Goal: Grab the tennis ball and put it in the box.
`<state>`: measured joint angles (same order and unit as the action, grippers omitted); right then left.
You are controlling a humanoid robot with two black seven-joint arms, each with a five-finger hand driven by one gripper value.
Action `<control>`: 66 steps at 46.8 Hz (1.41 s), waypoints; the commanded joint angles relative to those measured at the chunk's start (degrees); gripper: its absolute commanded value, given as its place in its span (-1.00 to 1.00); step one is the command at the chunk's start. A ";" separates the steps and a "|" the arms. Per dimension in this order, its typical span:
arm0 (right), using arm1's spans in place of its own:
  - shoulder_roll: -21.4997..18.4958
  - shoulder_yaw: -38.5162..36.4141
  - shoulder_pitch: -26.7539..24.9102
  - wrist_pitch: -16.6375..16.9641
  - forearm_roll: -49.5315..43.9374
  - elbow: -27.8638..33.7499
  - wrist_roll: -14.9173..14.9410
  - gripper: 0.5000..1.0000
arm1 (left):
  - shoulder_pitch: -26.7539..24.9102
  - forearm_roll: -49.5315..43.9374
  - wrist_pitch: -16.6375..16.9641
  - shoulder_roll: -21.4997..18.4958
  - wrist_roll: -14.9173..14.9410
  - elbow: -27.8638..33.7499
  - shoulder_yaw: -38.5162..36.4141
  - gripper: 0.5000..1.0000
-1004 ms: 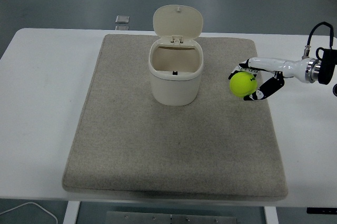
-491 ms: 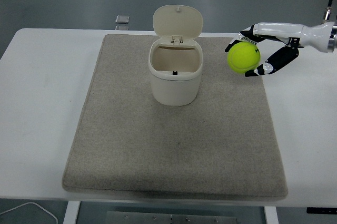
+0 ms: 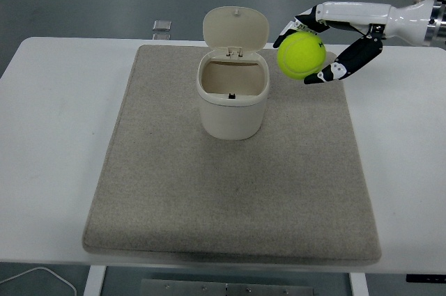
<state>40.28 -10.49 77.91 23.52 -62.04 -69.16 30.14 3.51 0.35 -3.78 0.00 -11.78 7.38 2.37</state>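
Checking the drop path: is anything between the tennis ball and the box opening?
Nothing visible blocks it. The right hand holds the tennis ball in the air just right of the box, whose lid stands tipped back behind the open top.

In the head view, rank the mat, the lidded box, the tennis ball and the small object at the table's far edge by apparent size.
1. Grey mat
2. Cream box, lid open
3. Tennis ball, held aloft in the right hand, so nearer the camera
4. Small grey object
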 commanded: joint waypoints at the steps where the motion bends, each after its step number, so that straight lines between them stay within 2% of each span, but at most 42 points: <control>1: -0.64 0.12 0.67 0.03 0.43 -0.10 -0.17 -1.00 | 0.00 0.00 0.00 0.00 0.00 0.00 0.00 0.97; 14: -6.61 0.47 0.76 -1.11 0.52 0.95 -0.88 -1.00 | 0.00 0.00 0.00 0.00 0.00 0.00 0.00 0.97; 21: -9.78 0.82 0.76 -2.52 0.52 2.80 -4.30 -1.00 | 0.00 0.00 0.00 0.00 0.00 0.00 0.00 0.97; 34: -16.02 1.18 0.76 -4.54 0.17 6.23 -8.69 -1.00 | 0.00 0.00 0.00 0.00 0.00 0.00 0.00 0.97; 51: -16.64 2.41 0.93 -5.51 -0.45 8.07 -13.00 -1.00 | 0.00 0.00 0.00 0.00 0.00 0.00 0.00 0.97; 61: -16.64 2.50 0.84 -5.68 -0.45 8.07 -13.62 -1.00 | 0.00 0.00 0.00 0.00 0.00 0.00 0.00 0.97; 66: -17.25 2.84 0.84 -6.29 -0.36 8.07 -13.62 -0.85 | 0.00 0.00 0.00 0.00 0.00 0.00 0.00 0.97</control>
<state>23.50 -7.94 78.80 17.76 -62.49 -61.07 16.52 3.52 0.35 -3.78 0.00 -11.77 7.38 2.37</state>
